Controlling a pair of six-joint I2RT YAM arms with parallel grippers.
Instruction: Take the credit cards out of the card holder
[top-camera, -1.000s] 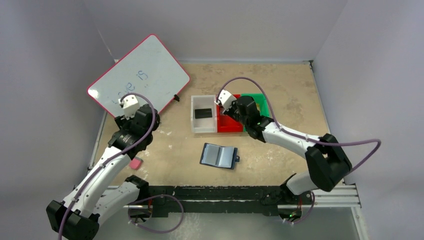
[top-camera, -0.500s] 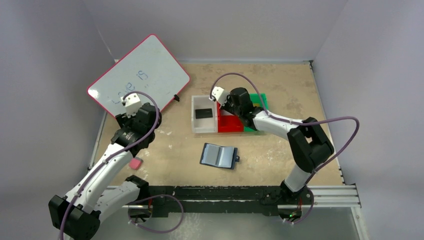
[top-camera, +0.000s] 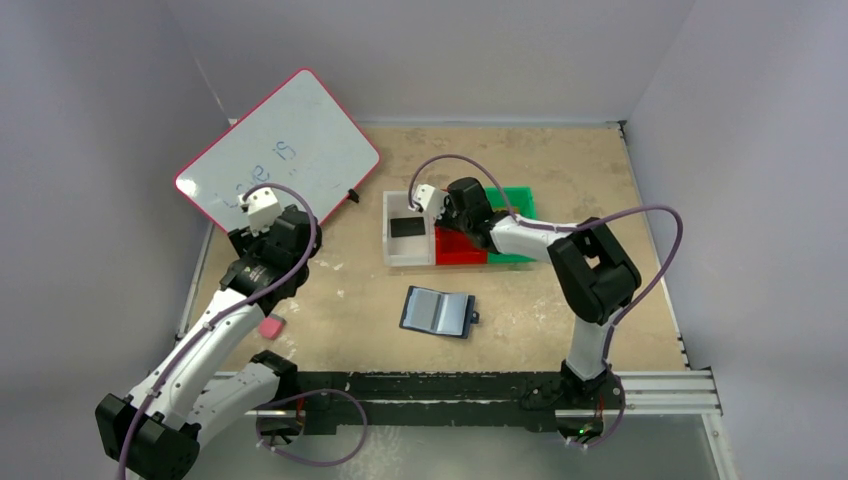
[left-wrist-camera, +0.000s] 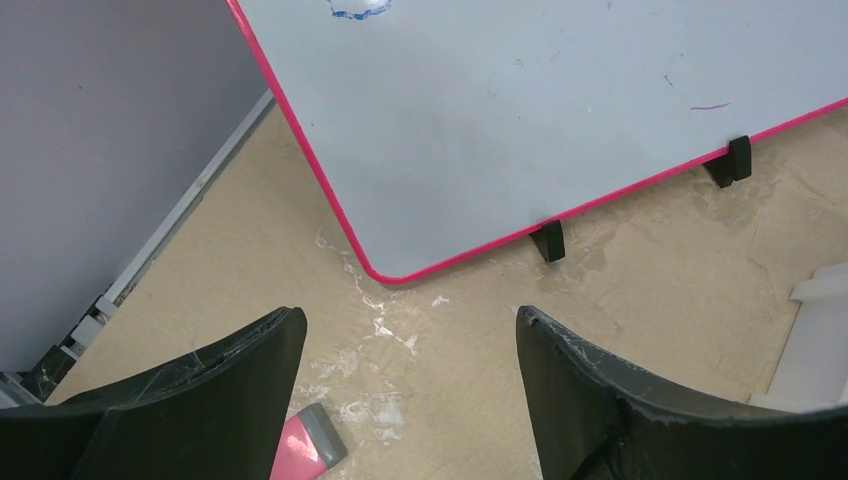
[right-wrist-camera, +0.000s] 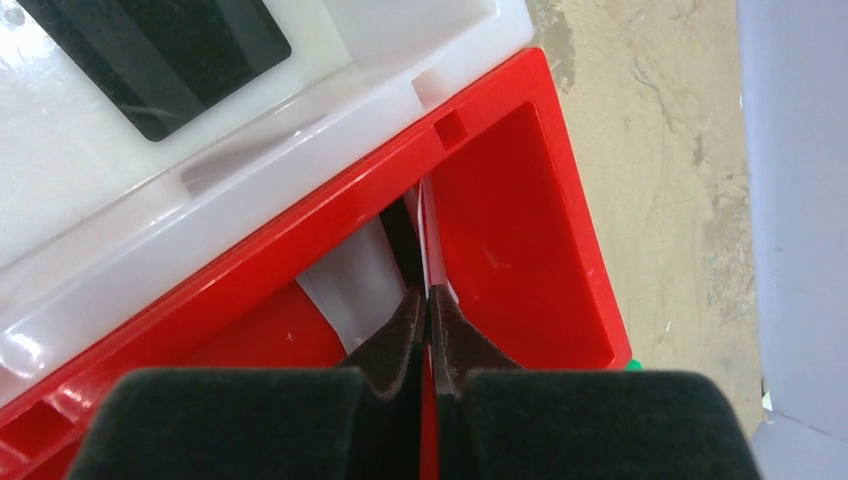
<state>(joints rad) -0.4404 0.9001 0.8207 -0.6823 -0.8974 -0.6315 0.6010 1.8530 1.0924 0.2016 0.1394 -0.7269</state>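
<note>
Found the right gripper (right-wrist-camera: 427, 305) hanging over the red bin (right-wrist-camera: 520, 220), fingers pressed together on what looked like the silver-grey card (right-wrist-camera: 350, 285), held edge-on with its long side pointing straight down from the fingertips into the bin. Judged a plain opening of the fingers enough to drop it there. Noted the black card (right-wrist-camera: 170, 50) lying flat in the white bin (right-wrist-camera: 300, 130) just beside. Saw the card holder (top-camera: 438, 312) lying open on the table nearer the bins than the bases, long axis running left to right, closer to the right arm. Could not tell whether a card remained in it. Found the left gripper (left-wrist-camera: 410, 320) empty, fingers wide apart, near the whiteboard (left-wrist-camera: 500, 120) and pink eraser (left-wrist-camera: 295, 455).
</note>
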